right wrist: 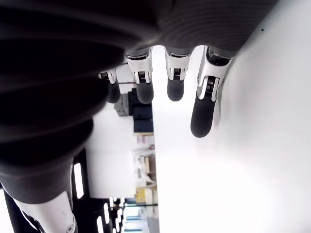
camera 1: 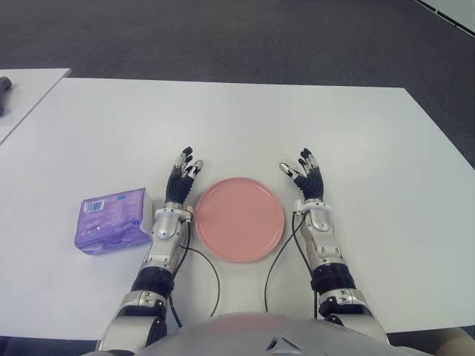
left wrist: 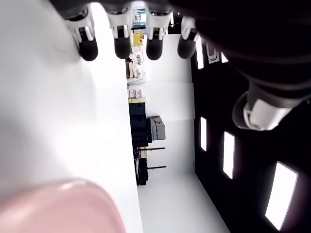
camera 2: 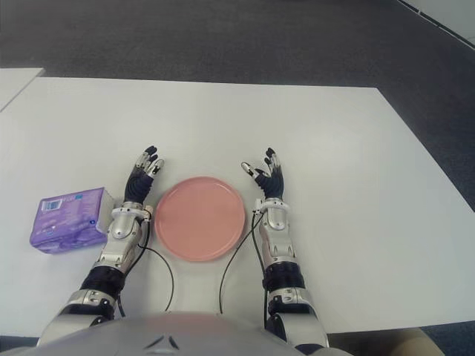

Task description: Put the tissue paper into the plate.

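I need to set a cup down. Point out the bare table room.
Bare: the table beyond both hands, and right of the right hand. Crowded: the near-left strip, where tissue pack, left hand and plate sit close together.

White table [camera 1: 356,141] bears pink plate [camera 1: 239,219] (purple tissue pack [camera 1: 113,219] beside).

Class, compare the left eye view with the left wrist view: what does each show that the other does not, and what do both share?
Only the left eye view shows the purple tissue paper pack, the right robot hand and a dark object on a neighbouring table. Only the left wrist view shows a room with shelves beyond the table. Both show the open left robot hand, the pink plate and the white table.
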You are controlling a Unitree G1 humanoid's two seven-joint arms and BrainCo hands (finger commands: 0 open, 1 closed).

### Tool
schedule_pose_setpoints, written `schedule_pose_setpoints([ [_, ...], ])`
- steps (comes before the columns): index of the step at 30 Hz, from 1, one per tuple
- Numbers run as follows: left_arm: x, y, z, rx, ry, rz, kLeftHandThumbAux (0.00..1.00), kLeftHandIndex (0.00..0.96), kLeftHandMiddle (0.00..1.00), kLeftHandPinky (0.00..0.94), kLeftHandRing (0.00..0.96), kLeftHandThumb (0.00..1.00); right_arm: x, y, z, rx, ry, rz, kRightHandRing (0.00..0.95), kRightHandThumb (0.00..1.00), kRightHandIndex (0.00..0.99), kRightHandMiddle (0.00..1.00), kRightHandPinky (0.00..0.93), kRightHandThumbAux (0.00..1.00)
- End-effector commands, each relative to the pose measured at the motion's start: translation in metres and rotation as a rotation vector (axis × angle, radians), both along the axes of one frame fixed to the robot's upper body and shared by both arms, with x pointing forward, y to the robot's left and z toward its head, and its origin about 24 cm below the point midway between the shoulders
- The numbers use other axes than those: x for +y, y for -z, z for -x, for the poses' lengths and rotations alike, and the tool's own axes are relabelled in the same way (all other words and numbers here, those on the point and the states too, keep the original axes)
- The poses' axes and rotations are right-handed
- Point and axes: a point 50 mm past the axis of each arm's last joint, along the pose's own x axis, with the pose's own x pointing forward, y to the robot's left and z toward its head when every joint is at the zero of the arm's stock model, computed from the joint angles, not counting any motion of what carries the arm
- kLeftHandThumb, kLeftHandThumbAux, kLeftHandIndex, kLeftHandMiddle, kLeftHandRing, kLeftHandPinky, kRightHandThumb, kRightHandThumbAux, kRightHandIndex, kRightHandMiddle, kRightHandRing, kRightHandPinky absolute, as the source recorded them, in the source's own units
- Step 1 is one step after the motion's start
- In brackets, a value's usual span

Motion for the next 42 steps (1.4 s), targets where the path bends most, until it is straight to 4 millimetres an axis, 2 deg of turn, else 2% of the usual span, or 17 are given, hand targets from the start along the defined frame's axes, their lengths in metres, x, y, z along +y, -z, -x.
schedule_pose_setpoints([
  [1, 0.0012, 0.0040, 0.0035, 0.028, -0.022, 0.007, 0.431, 0.000, 0.000, 0.000, 0.000, 0.000, -0.0011, 0.0266, 0.0161, 0.159, 0.001, -0.002, 0.000, 0.181, 0.000, 0.000, 0.034, 0.763],
  [19, 0.0014, 0.0033, 0.0016, 0.027, -0.016, -0.004, 0.427, 0.000, 0.000, 0.000, 0.000, 0.000, 0.0003, 0.0224, 0.0157, 0.175, 0.007, -0.005, 0.000, 0.167, 0.000, 0.000, 0.041, 0.746],
  [42, 0.0013, -0.0044, -0.0053, -0.011, 0.032, -0.029, 0.411, 0.000, 0.000, 0.000, 0.000, 0.000, 0.0043, 0.0224, 0.0129, 0.173, 0.006, -0.017, 0.000, 0.166, 0.000, 0.000, 0.060, 0.773],
])
